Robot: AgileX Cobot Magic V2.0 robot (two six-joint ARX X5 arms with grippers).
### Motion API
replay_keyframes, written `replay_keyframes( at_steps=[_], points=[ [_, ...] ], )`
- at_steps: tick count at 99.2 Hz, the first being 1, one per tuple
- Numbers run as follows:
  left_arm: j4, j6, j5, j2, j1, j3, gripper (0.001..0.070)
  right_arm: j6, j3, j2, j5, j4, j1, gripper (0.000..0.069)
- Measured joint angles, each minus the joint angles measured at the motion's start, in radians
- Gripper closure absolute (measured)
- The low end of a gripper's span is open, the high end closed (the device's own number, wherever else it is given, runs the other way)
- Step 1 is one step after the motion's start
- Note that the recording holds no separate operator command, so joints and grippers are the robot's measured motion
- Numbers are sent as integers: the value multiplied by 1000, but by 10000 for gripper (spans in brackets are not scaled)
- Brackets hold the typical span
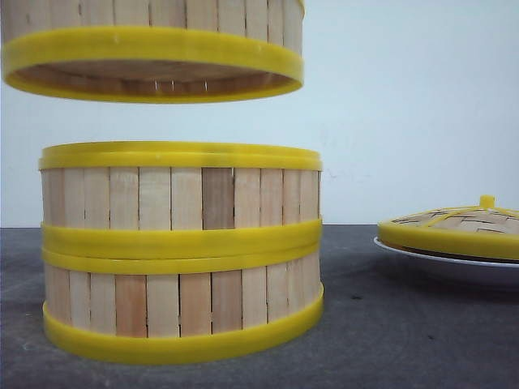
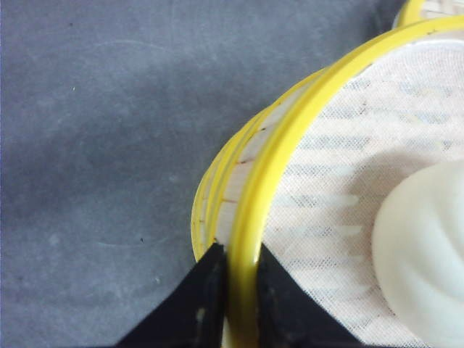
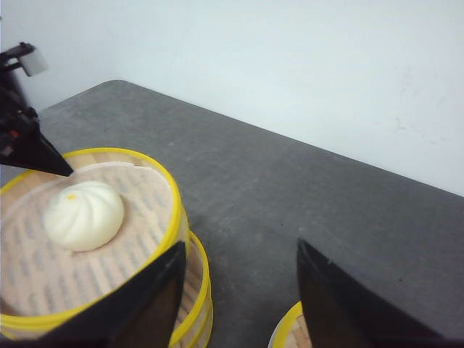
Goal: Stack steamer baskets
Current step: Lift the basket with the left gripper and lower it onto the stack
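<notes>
Here, my left claw [image 2: 238, 290] pinches the yellow top rim of the raised steamer basket [image 1: 154, 49], one finger [image 2: 199, 304] outside the wall and the other inside. That basket hangs level in the air above the two stacked steamer baskets [image 1: 182, 251], its open mouth facing up and its round axis upright; a clear gap of pale wall shows between its bottom rim and the stack's top rim. In the front view it sits a little to the left of the stack, not squarely over it. Inside it lies a white cloth liner [image 2: 341, 181] with a white steamed bun [image 3: 83, 215] on top (the bun sits near the middle).

The stack stands upright on the dark grey bench [image 1: 389, 324], both baskets aligned, rims touching.

My right claw [image 3: 239, 290] is spread wide with nothing between its fingers, hovering beside the raised basket. To the right of the stack, well apart, the woven lid [image 1: 458, 227] rests on a white plate [image 1: 438, 263].
</notes>
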Motion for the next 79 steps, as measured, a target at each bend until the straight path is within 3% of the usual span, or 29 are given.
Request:
replay_keyframes(
  at_steps=[32,79],
  points=[
    [10,3,1,89,-42,0,685,0,0,0,0,0,0,399],
    [55,6,0,153,-43,0,685,0,0,0,0,0,0,399]
  ],
)
